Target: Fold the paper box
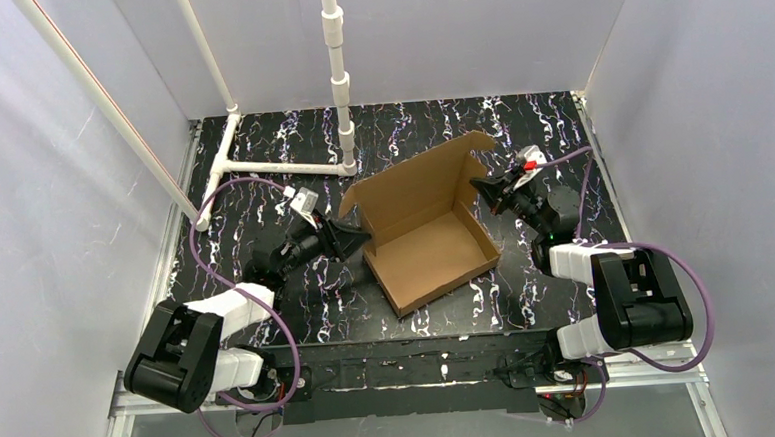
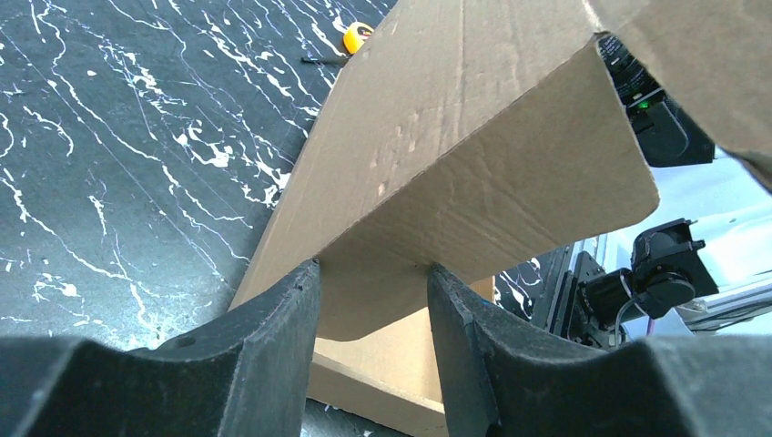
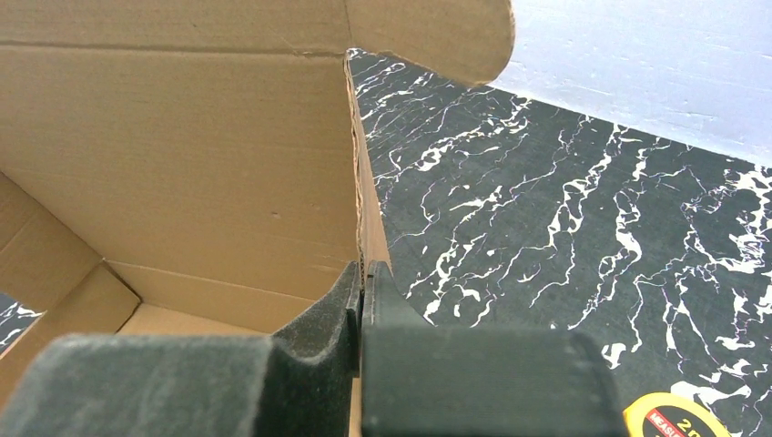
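Observation:
The brown paper box (image 1: 430, 241) sits mid-table as an open tray with its lid panel standing up at the back. My left gripper (image 1: 356, 235) is at the box's left side. In the left wrist view it (image 2: 373, 273) is open, and a rounded side flap of the box (image 2: 492, 182) lies across its two fingertips. My right gripper (image 1: 484, 188) is at the box's back right corner. In the right wrist view it (image 3: 362, 273) is shut on the upright edge of the box's right wall (image 3: 182, 164).
A yellow tape measure (image 2: 358, 37) lies on the black marbled table beyond the box, and shows beside my right gripper (image 3: 669, 421). A white pipe frame (image 1: 281, 167) with an upright post (image 1: 338, 81) stands at the back left. White walls enclose the table.

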